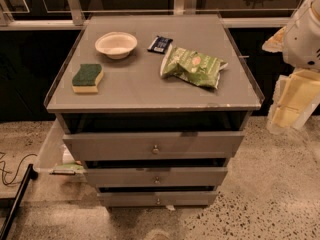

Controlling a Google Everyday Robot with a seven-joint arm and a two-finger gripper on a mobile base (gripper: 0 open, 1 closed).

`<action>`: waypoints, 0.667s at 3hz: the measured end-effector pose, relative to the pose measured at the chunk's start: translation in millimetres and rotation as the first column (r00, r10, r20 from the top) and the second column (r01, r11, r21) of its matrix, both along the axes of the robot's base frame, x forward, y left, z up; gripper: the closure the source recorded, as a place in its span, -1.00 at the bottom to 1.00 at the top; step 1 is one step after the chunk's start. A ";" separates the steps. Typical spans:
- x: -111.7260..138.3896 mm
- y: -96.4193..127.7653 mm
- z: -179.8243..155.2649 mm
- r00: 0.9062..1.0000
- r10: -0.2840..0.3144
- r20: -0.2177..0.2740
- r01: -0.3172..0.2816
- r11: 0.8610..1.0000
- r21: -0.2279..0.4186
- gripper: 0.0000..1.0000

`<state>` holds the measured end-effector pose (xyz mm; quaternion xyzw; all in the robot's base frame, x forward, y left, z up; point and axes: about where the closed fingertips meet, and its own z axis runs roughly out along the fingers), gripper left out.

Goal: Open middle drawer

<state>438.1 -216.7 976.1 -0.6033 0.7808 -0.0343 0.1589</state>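
A grey cabinet [150,91] with three drawers faces me. The middle drawer [200,176] is a low grey front with a small round metal knob [157,180] at its centre. It sits between the taller top drawer [200,144] and the narrowest bottom drawer [190,199]. Each lower front sits further back than the one above. My gripper [290,106], with pale yellow pads, hangs at the right edge of the view, right of the cabinet and well away from the knob.
On the cabinet top lie a white bowl [116,44], a green and yellow sponge [87,78], a dark snack bar [160,44] and a green chip bag [193,66]. A clear bin [52,151] stands at the cabinet's left. A black cable [10,171] lies on the speckled floor.
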 end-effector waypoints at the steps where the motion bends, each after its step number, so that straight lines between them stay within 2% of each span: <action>1: 0.0 -0.1 0.0 1.000 0.000 0.000 0.000 1.000 -0.001 -1.00; 2: -1.4 -1.8 1.1 1.000 0.008 0.003 -0.008 1.000 -0.020 -1.00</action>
